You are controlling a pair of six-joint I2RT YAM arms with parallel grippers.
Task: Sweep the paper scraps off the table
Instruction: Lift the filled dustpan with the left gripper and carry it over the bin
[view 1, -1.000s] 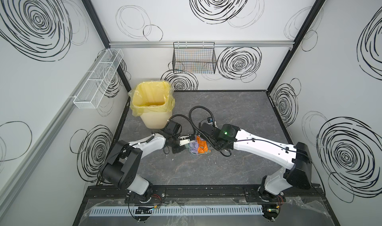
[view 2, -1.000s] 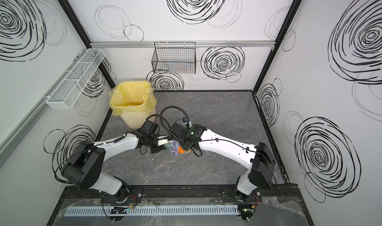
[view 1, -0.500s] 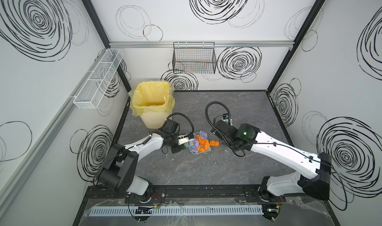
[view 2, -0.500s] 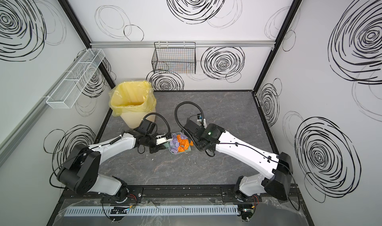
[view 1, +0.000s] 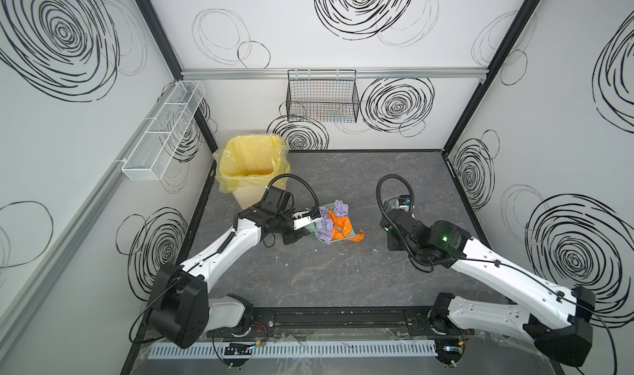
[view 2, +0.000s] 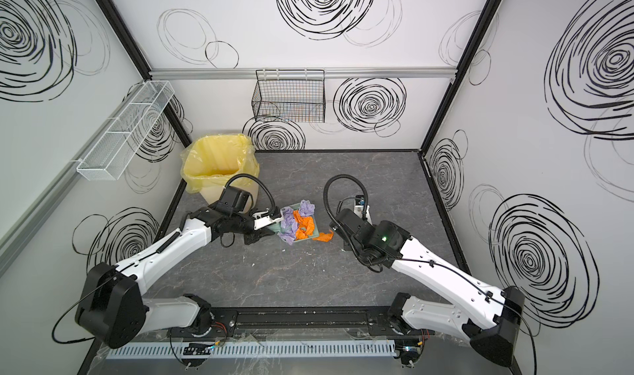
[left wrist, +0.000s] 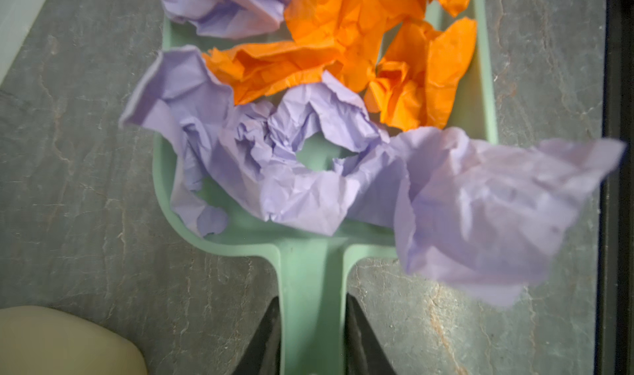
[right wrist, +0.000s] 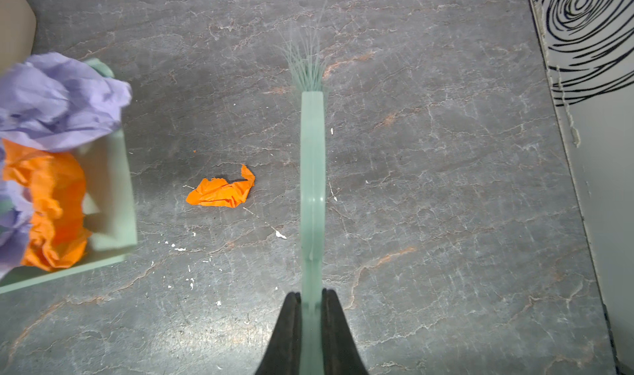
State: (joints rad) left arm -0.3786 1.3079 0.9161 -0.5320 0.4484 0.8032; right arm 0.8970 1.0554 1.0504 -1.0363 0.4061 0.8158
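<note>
In a top view, the paper scraps (view 1: 332,223) sit heaped near the middle of the tabletop (view 1: 308,280). One orange scrap (view 1: 356,236) lies just beside the heap.

Left wrist view: my left gripper (left wrist: 311,299) clamps the handle of the dustpan (left wrist: 308,253) carrying the heap.

Right wrist view: my right gripper (right wrist: 311,291) clamps the brush (right wrist: 312,157) handle.

I judge the scraps light and soft: push with bristles, never pinch.

1. A bin (view 1: 252,170) lined with a yellow bag stands open in the back left corner.
2. A black wire basket (view 1: 322,98) hangs on the back wall.
3. A white mesh rack (view 1: 161,133) hangs on the left wall.
4. A mint-green dustpan (left wrist: 310,270) and a matching brush (right wrist: 312,167) are apart.
</note>
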